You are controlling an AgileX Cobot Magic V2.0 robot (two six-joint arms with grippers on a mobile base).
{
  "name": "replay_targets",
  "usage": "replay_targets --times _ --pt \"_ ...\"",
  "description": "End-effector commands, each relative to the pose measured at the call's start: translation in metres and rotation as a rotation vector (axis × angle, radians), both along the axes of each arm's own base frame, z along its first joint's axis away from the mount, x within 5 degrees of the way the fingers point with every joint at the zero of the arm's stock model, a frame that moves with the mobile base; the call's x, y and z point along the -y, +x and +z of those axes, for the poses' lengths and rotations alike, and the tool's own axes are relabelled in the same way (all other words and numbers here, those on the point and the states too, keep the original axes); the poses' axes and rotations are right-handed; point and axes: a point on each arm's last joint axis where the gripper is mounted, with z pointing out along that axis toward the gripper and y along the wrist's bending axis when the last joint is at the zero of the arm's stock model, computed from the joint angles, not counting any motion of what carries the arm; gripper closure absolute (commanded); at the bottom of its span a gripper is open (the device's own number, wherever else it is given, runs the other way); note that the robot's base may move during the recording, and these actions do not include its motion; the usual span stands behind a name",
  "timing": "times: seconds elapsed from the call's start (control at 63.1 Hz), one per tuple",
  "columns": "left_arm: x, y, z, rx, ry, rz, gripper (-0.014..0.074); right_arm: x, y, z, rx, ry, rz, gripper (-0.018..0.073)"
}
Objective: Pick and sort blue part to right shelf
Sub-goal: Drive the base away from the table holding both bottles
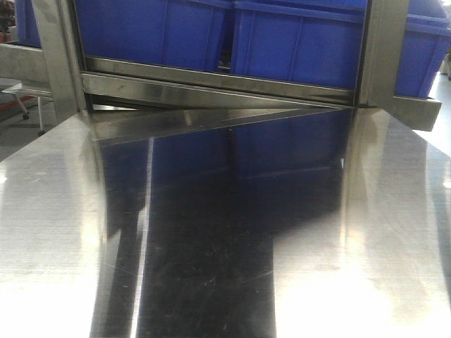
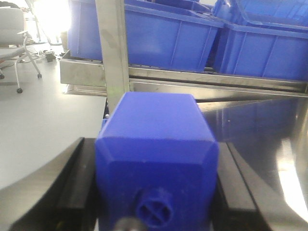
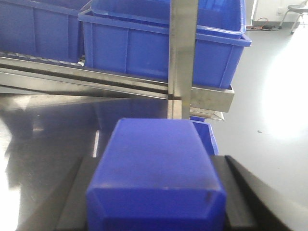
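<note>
In the right wrist view my right gripper [image 3: 159, 161] is shut on the blue part [image 3: 156, 168], a dark-blue block with bevelled edges. A flat angular piece of another blue object shows past its far end. Beyond it stands the right shelf [image 3: 96, 77], with a steel front bar and an upright post [image 3: 182, 53]. In the left wrist view my left gripper [image 2: 156, 147] is shut on a similar blue block [image 2: 156, 139]. That block has a small round knob [image 2: 155, 208] facing the camera. Neither gripper shows in the front view.
Large blue bins [image 1: 296, 42] sit on the rack behind the steel bar [image 1: 211, 91]. A shiny steel table [image 1: 211, 246] runs up to the rack. Grey floor lies to the right [image 3: 274, 120]. An office chair [image 2: 14, 43] stands on the floor at the left.
</note>
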Motion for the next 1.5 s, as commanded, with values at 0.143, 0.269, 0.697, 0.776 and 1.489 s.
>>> replay_targets --times 0.143,0.269,0.697,0.776,1.489 --pt "-0.0004 -0.0007 0.0171 0.107 -0.026 0.003 0.0210 0.0010 -0.0007 0.0185 0.118 -0.004 -0.013 0.0167" --pt "-0.0004 -0.0007 0.0171 0.107 -0.026 0.003 0.0210 0.0010 -0.0007 0.0185 0.118 -0.004 -0.013 0.0167" --pt "-0.0004 -0.0007 0.0171 0.107 -0.026 0.003 0.0210 0.0010 -0.0007 0.0185 0.118 -0.004 -0.013 0.0167" --pt "-0.0004 -0.0007 0.0171 0.107 -0.026 0.003 0.0210 0.0010 -0.0007 0.0185 0.118 -0.004 -0.013 0.0167" --pt "-0.0004 -0.0007 0.0171 0.107 -0.026 0.003 0.0210 0.0010 -0.0007 0.0185 0.118 -0.004 -0.013 0.0167"
